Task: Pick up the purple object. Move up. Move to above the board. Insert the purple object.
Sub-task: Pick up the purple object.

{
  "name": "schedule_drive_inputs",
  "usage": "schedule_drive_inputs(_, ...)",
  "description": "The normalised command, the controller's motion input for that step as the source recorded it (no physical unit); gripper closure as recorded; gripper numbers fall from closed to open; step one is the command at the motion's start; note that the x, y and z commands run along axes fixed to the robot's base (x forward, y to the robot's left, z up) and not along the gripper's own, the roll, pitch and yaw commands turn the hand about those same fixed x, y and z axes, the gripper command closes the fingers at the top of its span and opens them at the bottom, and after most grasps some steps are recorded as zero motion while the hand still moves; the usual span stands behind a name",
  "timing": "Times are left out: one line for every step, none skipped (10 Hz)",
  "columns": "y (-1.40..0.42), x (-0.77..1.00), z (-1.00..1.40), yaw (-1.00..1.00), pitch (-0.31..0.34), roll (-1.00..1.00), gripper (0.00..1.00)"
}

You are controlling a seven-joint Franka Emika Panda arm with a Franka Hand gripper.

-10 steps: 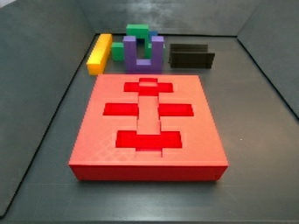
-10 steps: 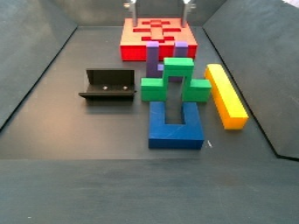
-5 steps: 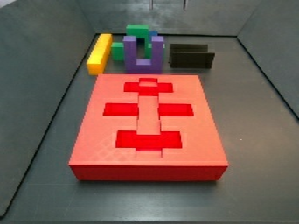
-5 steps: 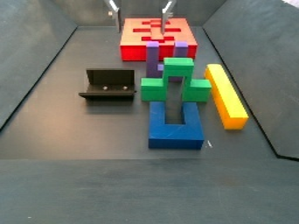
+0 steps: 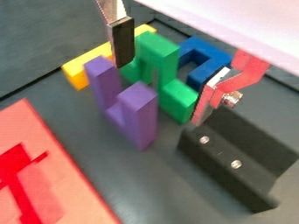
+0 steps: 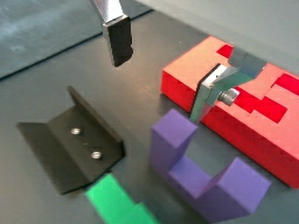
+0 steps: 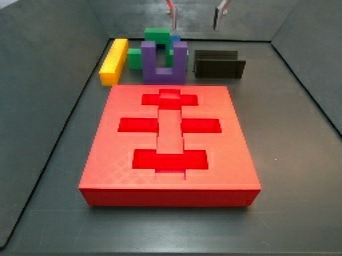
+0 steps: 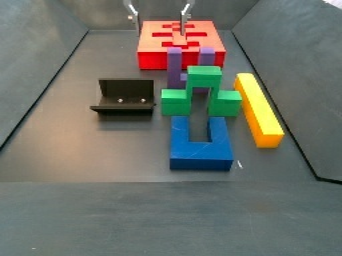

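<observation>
Board (image 7: 168,140) unmoved on counter (image 7: 287,120). Purple block (image 7: 164,62) upright beside green block (image 7: 159,38), same spot. Pincer (image 7: 195,13) has dropped lower since earlier, above the blocks, fingers spread wide, holding nothing.

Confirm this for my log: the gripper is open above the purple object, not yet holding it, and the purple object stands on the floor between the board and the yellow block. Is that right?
One detail is wrong. The purple object stands between the board and the green block, not the yellow block, which lies off to the side; a side view shows this. The rest holds: the gripper is open above it, holding nothing.
</observation>
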Motion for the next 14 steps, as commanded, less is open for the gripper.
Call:
schedule_drive_inputs(0.0, -0.19, -0.29, 0.0, 0.0, 0.04, 0.0)
schedule_drive_inputs(0.07, -0.15, -0.24, 0.0, 0.0, -0.04, 0.0)
schedule_drive_inputs(0.07, -0.09, -0.15, -0.07, 0.0, -0.02, 0.0)
schedule_drive_inputs(0.09, -0.18, -0.16, -0.04, 0.0, 0.0, 0.0)
schedule_drive_inputs(0.03, -0.17, -0.16, -0.01, 0.0, -0.02, 0.0)
schedule_drive_inputs(0.02, -0.03, -0.18, 0.0, 0.0, -0.02, 0.0)
schedule_drive_inputs(0.0, -0.05, -0.24, 0.0, 0.0, 0.0, 0.0)
schedule_drive_inputs(0.0, -0.1, -0.29, 0.0, 0.0, 0.0, 0.0)
schedule_drive_inputs(0.0, -0.09, -0.33, 0.0, 0.0, 0.0, 0.0)
schedule_drive_inputs(0.0, -0.05, -0.33, 0.0, 0.0, 0.0, 0.0)
schedule_drive_inputs(0.0, 0.0, -0.31, 0.0, 0.0, 0.0, 0.0)
schedule_drive_inputs(0.0, -0.01, -0.32, 0.0, 0.0, 0.0, 0.0)
schedule_drive_inputs(0.0, 0.0, -0.35, 0.0, 0.0, 0.0, 0.0)
schedule_drive_inputs(0.0, 0.0, -0.33, 0.0, 0.0, 0.0, 0.0)
